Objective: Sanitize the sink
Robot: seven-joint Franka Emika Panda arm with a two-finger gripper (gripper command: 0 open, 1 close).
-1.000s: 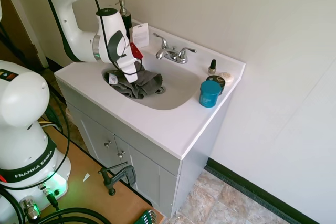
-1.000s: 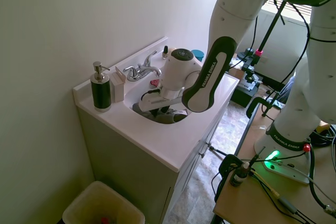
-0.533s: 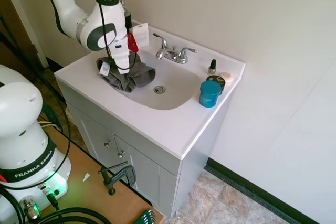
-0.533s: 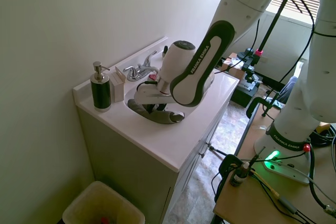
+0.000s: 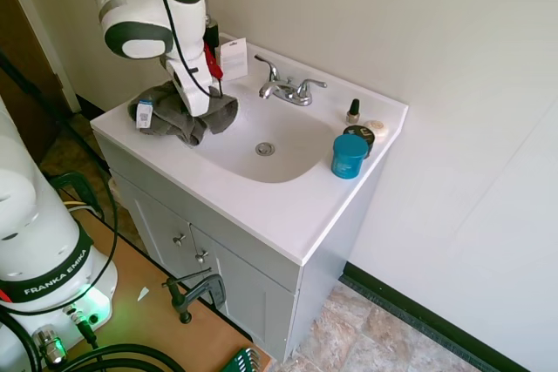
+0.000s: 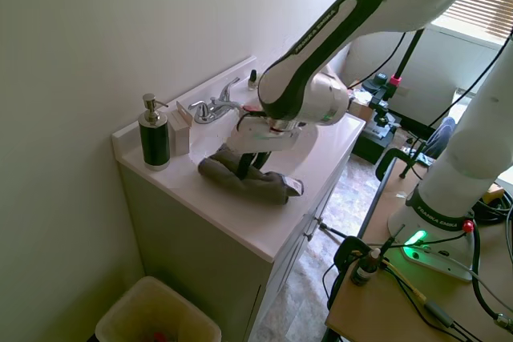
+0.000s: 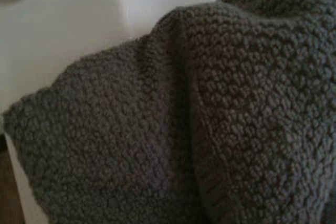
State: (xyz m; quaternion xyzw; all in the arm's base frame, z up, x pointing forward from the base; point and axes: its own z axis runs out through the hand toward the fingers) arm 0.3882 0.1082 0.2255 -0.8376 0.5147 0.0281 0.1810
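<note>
The sink (image 5: 288, 206) is a glossy white vanity top with an oval basin, a round chrome drain (image 5: 265, 149) and a chrome two-handle faucet (image 5: 286, 89). A dark grey knobbly cloth (image 5: 170, 115) with a white tag lies bunched on the top's left rim, beside the basin. My gripper (image 5: 193, 111) points down into the cloth and is shut on it. From the other side, the gripper (image 6: 244, 167) presses the cloth (image 6: 248, 182) onto the sink's (image 6: 232, 218) left rim. The cloth (image 7: 184, 129) fills most of the wrist view.
A dark soap dispenser (image 6: 153, 135) and a white box (image 6: 179, 130) stand at the back corner near the cloth. A blue jar (image 5: 349, 156), a small bottle (image 5: 352, 111) and round tins (image 5: 359, 134) sit on the far side. A bin (image 6: 156, 314) stands on the floor.
The gripper has dragged the cloth from inside the basin, near the drain, up over the basin's edge onto the flat rim. The drain is now uncovered.
</note>
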